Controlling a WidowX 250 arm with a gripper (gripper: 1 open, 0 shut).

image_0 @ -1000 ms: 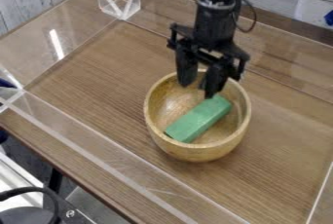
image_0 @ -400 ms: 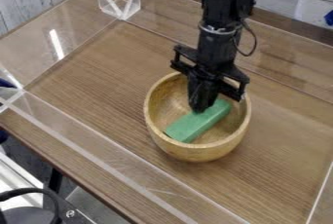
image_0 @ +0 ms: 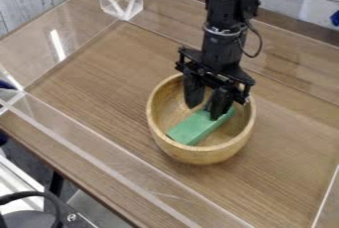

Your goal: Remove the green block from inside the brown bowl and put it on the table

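Note:
The green block [image_0: 196, 127] lies slanted inside the brown bowl [image_0: 162, 106], which stands near the middle of the table [image_0: 106, 73]. My black gripper [image_0: 216, 102] hangs straight down into the bowl over the block's upper right end. Its fingers stand apart, the left one beside the block and the right one over its top, so it is open; I cannot tell whether the fingertips touch the block. The gripper body hides the block's far end and part of the bowl's back rim.
Low clear acrylic walls [image_0: 93, 168] border the table on the left, front and right. A small clear acrylic stand [image_0: 122, 4] sits at the back left corner. Bare wood lies all around the bowl.
The gripper has come down a little lower in the bowl. Half a second ago its fingers were drawn together; now they are spread again. The block lies almost where it was.

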